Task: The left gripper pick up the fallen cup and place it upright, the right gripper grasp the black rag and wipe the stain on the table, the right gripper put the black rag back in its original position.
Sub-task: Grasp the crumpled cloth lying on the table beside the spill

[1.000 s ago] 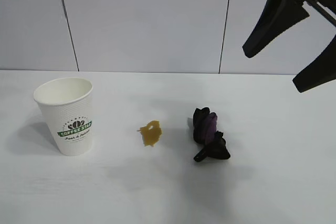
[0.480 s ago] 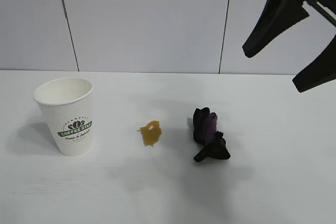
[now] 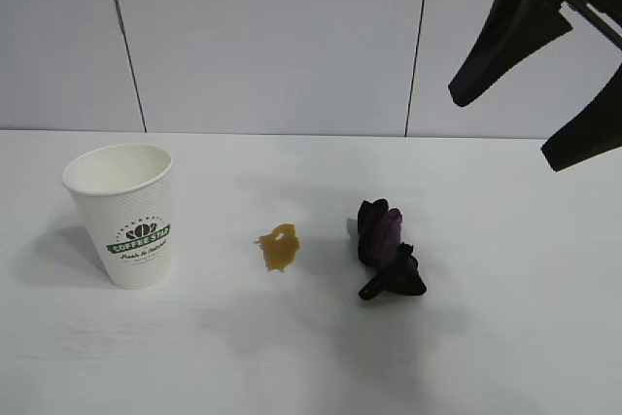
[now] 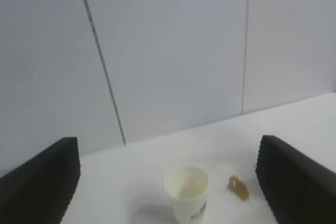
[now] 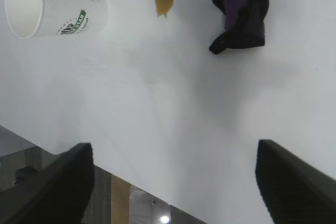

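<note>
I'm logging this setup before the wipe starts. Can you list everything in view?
cup: one, white with green logo, upright on the left of the table.
stain: one, amber-brown, between cup and rag.
black rag: one, black with a purple fold, bunched right of the stain.
table: one, white, under all three.
wall: grey panels, behind the table.
right hand: one, black, open, high at the upper right.
left hand: one, black, open, seen only from its wrist camera, back from the cup.
</note>
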`<state>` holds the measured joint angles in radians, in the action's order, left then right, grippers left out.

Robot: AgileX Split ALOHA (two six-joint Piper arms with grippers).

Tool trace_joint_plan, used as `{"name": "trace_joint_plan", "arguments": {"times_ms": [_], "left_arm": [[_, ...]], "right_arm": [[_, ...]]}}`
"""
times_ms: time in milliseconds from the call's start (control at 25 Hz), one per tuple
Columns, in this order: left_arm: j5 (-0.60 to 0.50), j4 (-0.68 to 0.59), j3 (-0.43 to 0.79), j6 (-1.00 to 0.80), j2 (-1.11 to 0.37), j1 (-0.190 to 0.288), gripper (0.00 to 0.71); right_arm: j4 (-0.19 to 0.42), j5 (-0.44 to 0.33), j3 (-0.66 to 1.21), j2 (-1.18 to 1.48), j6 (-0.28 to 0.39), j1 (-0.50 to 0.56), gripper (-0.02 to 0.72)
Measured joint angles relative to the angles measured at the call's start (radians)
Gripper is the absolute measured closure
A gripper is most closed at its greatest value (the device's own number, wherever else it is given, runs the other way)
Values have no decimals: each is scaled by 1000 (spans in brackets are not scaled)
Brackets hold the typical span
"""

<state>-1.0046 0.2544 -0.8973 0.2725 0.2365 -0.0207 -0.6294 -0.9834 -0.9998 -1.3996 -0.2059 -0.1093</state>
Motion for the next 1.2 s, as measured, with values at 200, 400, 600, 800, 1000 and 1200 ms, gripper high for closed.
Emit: {"name": "trace_joint_plan", "arguments": {"times_ms": [200,400,600,800,1000,1200], "left_arm": [[-256,-194,16,-157,-2,0,74],[-271,-195,112,-177,-2,0,79],[-249,-194,250,-185,-31,0,100],[-190,-229,323,-185,-110,0,106],[-171,-261,366,-219,-226,0,107],[-166,-271,388,-253,-253,0,107]], "right_arm": [[0,4,0,0,0,0,126],[0,7,0,0,-1,0,126],[0,7,0,0,-4,0,126],[0,7,0,0,-4,0,126],[0,7,0,0,-4,0,126],[0,7,0,0,-4,0,126]]}}
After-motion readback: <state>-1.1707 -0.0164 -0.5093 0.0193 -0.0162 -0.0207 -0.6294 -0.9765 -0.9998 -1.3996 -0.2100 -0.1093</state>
